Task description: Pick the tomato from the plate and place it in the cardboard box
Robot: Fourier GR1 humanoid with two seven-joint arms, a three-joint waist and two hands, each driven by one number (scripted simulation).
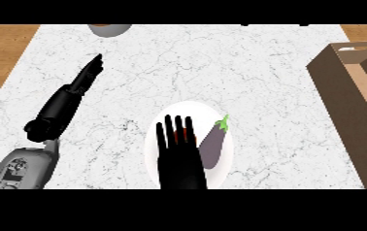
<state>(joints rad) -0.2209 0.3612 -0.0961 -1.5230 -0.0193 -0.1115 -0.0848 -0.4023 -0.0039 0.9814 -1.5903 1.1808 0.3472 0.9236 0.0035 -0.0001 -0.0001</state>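
On the marble counter, straight right-hand fingers cover the plate's tomato.

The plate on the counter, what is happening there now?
The right hand is stretched over the white plate, its straight fingers covering the tomato, of which only a red edge shows. An eggplant lies beside it on the plate. The cardboard box waits at the right. The left hand rests open at the left.
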